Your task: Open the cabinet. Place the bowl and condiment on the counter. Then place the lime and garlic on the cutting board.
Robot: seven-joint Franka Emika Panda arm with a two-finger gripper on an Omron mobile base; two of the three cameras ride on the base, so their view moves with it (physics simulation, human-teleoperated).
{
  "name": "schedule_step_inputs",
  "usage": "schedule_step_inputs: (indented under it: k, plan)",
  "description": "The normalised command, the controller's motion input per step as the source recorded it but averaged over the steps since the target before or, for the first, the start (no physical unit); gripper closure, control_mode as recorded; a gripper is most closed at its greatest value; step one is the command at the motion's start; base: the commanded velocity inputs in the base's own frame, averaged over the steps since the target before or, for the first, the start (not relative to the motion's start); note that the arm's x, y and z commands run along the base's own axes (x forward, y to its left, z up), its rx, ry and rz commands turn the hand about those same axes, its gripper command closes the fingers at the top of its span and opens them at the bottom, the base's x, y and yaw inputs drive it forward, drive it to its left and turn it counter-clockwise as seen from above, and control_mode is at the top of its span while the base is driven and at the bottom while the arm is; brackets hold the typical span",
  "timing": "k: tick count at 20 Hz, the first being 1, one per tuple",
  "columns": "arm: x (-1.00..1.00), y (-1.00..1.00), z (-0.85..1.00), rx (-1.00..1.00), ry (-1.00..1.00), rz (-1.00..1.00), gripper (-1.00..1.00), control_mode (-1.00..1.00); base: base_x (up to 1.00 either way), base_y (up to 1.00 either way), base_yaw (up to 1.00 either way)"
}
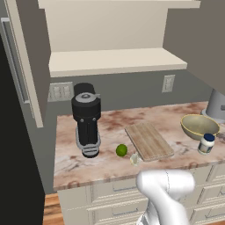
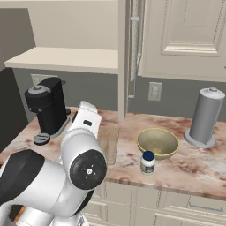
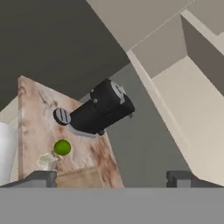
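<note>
End effector: you have one end effector, its two dark fingertips standing wide apart with nothing between them; it hangs above the desk, looking down and tilted.
Below the end effector: you see one lime and one garlic lying just beside each other on the desk, with a corner of the cutting board next to them near the left fingertip.
Lime and garlic: in the left base view the lime lies on the desk just off the left edge of the cutting board; the garlic lies at the board's near left corner, close to the desk's front edge. Neither is on the board.
Cutting board: you have one, flat on the desk, nothing on it.
Bowl: one bowl, upright on the desk to the right of the board; its inside looks empty.
Condiment: one condiment, upright with lid on, just in front of the bowl, well to the right of the end effector.
Cabinet: the cabinet stands open; you see its bare shelves, with one door swung out edge-on.
Other things: one black coffee machine left of the lime; one grey paper towel holder right of the bowl.
</note>
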Motion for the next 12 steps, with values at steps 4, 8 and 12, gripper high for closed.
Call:
schedule_step_inputs:
  k: [4,8,12]
  plan:
    - [0.00,0.45,0.19,-0.23,0.00,0.14,-1.00,-1.00,0.00,0.00,0.00]
    - [0.00,0.45,0.17,-0.23,0.00,0.14,-1.00,-1.00,0.00,0.00,0.00]
    - [0.00,0.44,0.10,-0.23,0.02,0.14,-1.00,-1.00,0.00,0.00,0.00]
